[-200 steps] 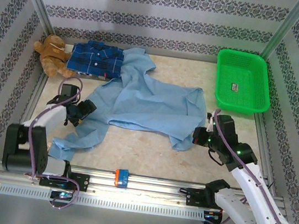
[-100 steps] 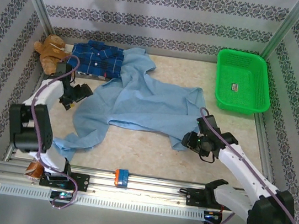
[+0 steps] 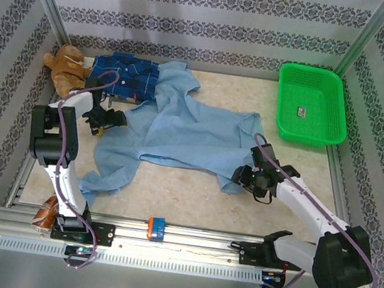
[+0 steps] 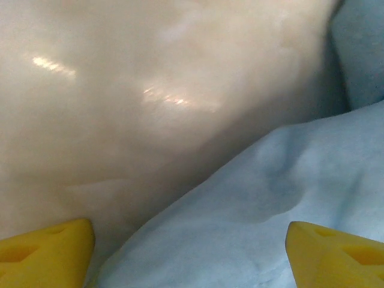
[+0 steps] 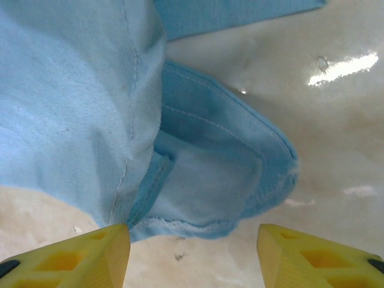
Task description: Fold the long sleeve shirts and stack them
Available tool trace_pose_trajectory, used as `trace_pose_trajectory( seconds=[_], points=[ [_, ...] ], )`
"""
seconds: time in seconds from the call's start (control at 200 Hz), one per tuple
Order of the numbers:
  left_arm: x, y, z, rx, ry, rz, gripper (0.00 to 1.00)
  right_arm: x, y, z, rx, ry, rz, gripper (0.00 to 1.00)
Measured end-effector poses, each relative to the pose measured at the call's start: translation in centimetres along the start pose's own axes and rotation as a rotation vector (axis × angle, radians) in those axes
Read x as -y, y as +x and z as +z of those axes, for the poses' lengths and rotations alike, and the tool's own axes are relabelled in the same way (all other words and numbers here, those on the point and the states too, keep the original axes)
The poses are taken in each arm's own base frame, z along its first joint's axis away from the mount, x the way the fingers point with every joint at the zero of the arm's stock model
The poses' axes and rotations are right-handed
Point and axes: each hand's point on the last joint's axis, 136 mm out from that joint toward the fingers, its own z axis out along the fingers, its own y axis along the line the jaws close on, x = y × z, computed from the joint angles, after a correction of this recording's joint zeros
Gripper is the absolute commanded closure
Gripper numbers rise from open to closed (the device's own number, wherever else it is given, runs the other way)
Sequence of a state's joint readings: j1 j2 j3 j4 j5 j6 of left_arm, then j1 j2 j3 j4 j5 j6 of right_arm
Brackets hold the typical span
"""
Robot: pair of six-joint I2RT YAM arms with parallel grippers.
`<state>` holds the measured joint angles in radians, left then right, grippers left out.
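The light blue shirt [image 3: 186, 132] sprawls across the worktop [image 3: 192, 194], apparently overlapping the plaid shirt [image 3: 124, 76] at far left. Both tools gape empty: the left tool [image 3: 106, 119] at its left edge, the right tool [image 3: 243, 174] over a corner.

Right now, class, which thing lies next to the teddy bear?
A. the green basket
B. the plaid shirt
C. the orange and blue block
B: the plaid shirt sits just right of the teddy bear in the far left corner.
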<state>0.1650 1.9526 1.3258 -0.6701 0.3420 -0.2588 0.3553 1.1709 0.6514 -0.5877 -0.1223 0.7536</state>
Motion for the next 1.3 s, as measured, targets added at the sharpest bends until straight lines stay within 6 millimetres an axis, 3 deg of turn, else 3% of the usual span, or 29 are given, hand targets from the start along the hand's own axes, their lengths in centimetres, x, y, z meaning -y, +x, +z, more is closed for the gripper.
trace_pose_trajectory(
  seconds=[0.05, 0.21, 0.325, 0.44, 0.555, 0.709, 0.804, 0.899, 1.159, 1.299],
  points=[
    [-0.2, 0.0, 0.1, -0.009, -0.01, 0.001, 0.29, -0.2, -0.2, 0.3, 0.002, -0.007, -0.001, 0.41],
    [-1.0, -0.1, 0.3, -0.016, -0.036, 0.012, 0.77, -1.4, -1.1, 1.3, 0.013, -0.05, -0.006, 0.42],
    [0.2, -0.1, 0.7, -0.019, 0.025, 0.029, 0.91, -2.3, -1.8, 1.8, 0.031, -0.081, -0.011, 0.44],
    [1.8, 0.0, 0.7, -0.019, 0.094, 0.05, 0.93, -2.7, -2.3, 2.3, 0.035, -0.09, -0.016, 0.49],
    [3.1, -0.1, -0.8, 0.01, 0.14, 0.067, 0.95, -2.8, -2.8, 2.6, 0.03, -0.086, -0.02, 0.74],
    [4.2, -1.7, -6.7, 0.153, 0.204, 0.063, 0.95, -2.4, -4.5, 1.4, 0.075, -0.089, -0.004, 1.0],
    [4.9, -2.7, -10.9, 0.259, 0.238, 0.069, 0.96, -1.9, -6.1, -0.1, 0.119, -0.101, 0.017, 1.0],
    [5.9, -3.5, -13.8, 0.332, 0.27, 0.083, 0.96, -1.9, -7.6, -1.6, 0.16, -0.118, 0.023, 1.0],
    [7.6, -4.4, -18.1, 0.435, 0.377, 0.049, 0.96, -2.9, -10.0, -4.9, 0.193, -0.154, -0.026, 1.0],
    [9.0, -5.4, -24.0, 0.569, 0.427, 0.059, 0.95, -4.5, -12.2, -8.9, 0.248, -0.215, -0.065, 1.0]
  ],
)
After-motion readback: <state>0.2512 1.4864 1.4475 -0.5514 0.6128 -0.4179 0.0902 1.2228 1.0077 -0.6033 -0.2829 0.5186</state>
